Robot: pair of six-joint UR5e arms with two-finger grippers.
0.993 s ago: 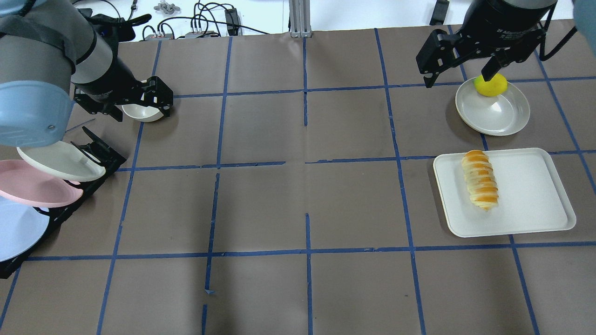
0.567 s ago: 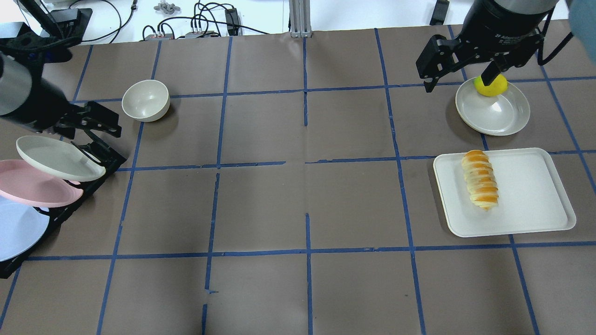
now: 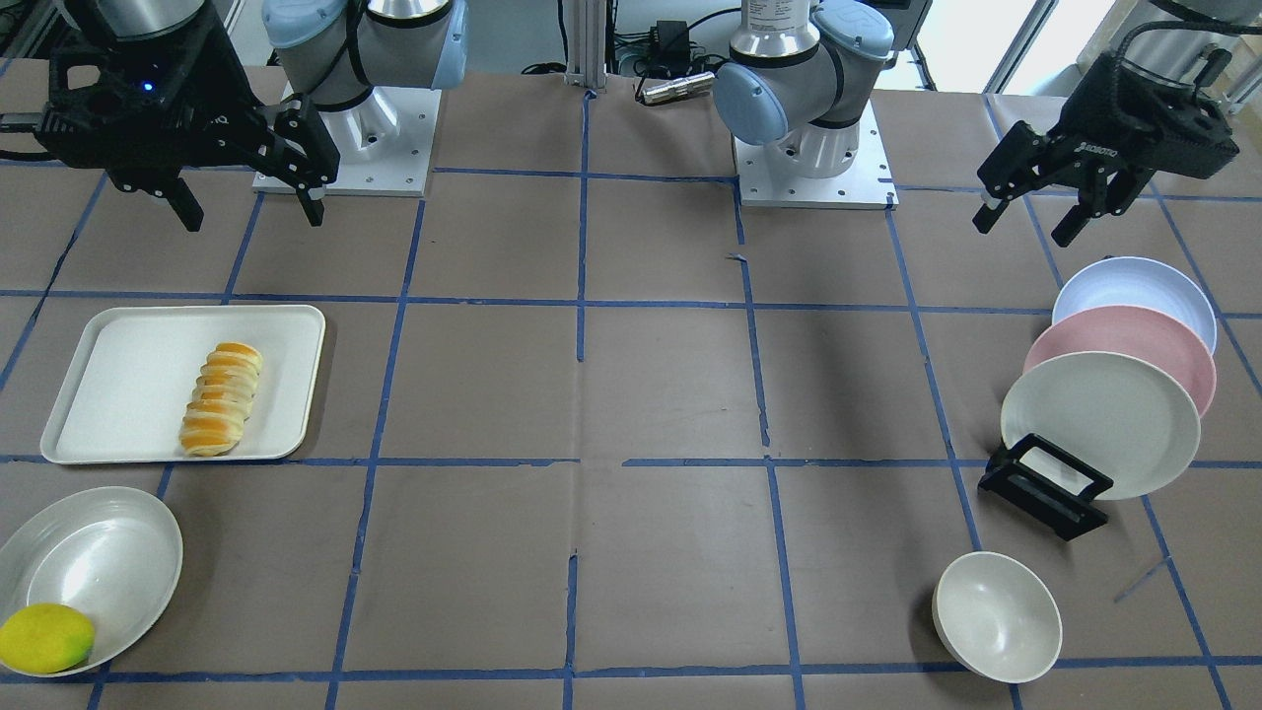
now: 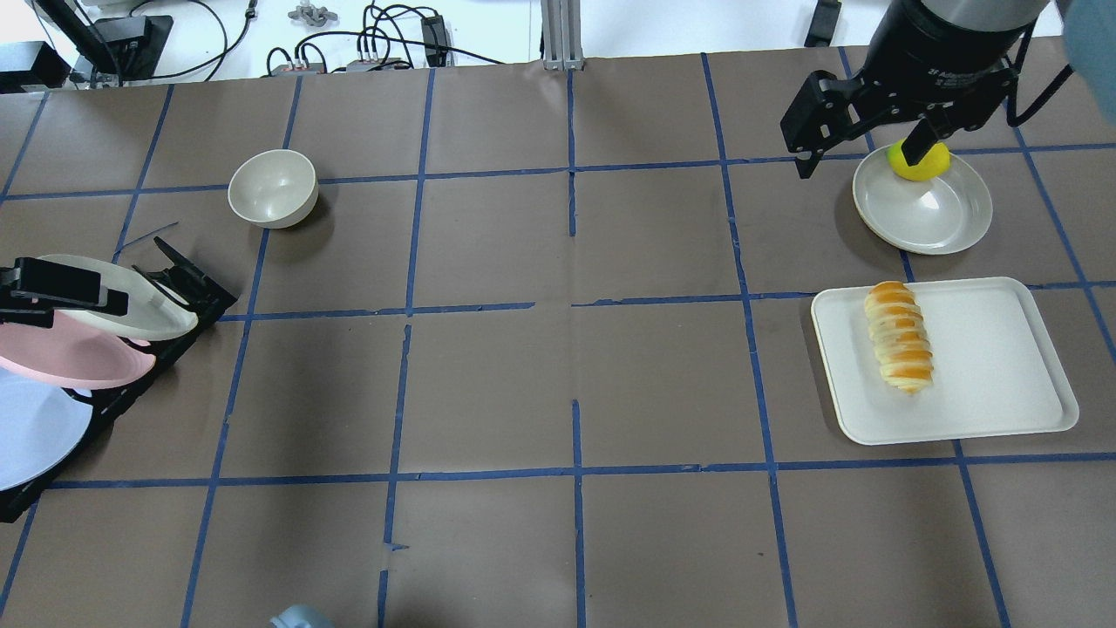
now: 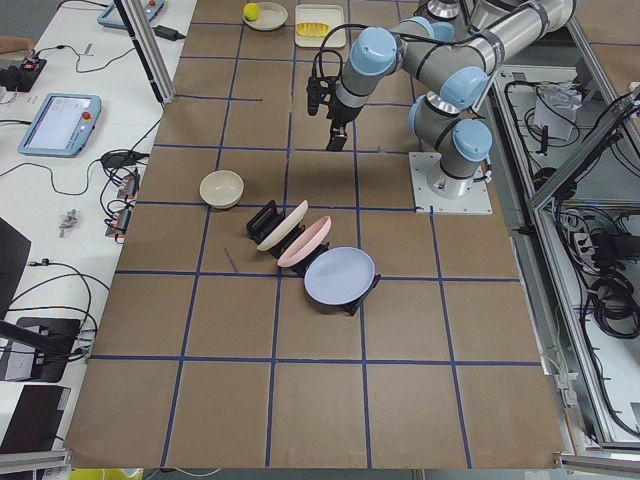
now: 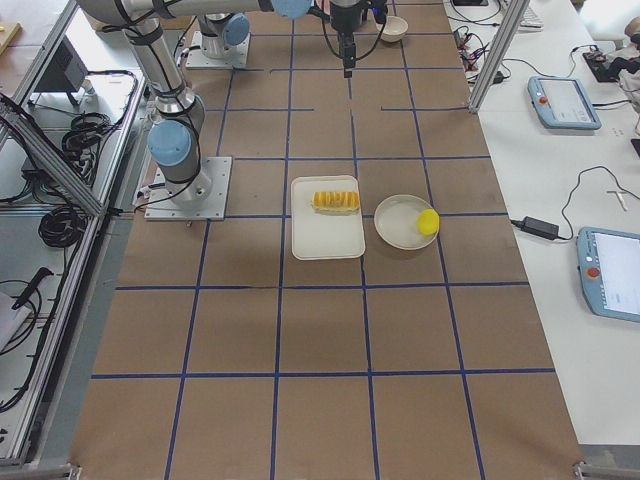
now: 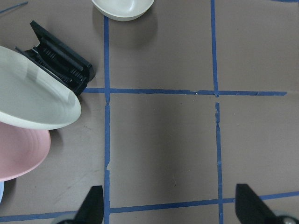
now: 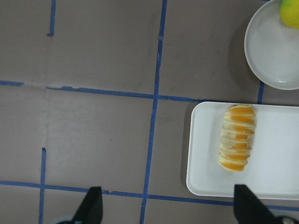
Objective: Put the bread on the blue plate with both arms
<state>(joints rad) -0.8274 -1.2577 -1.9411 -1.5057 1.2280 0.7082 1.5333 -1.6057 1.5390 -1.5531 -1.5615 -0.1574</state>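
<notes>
The bread (image 4: 900, 337) lies on a white tray (image 4: 994, 366) on the right side of the overhead view; it also shows in the front view (image 3: 221, 397) and the right wrist view (image 8: 237, 144). The blue plate (image 3: 1134, 286) leans in a black rack (image 3: 1045, 483), hindmost of three plates, and shows at the overhead view's left edge (image 4: 35, 427). My left gripper (image 3: 1020, 232) hangs open and empty above the table beside the rack. My right gripper (image 4: 859, 157) is open and empty, high near the lemon's plate, apart from the bread.
A pink plate (image 3: 1124, 340) and an off-white plate (image 3: 1099, 424) stand in the rack in front of the blue one. A cream bowl (image 4: 272, 187) sits beyond the rack. A yellow lemon (image 4: 928, 166) lies in a white dish (image 4: 924, 209) beyond the tray.
My left arm has swung away from the cream bowl toward the plate rack and has mostly left the overhead view. My right gripper has barely moved.
</notes>
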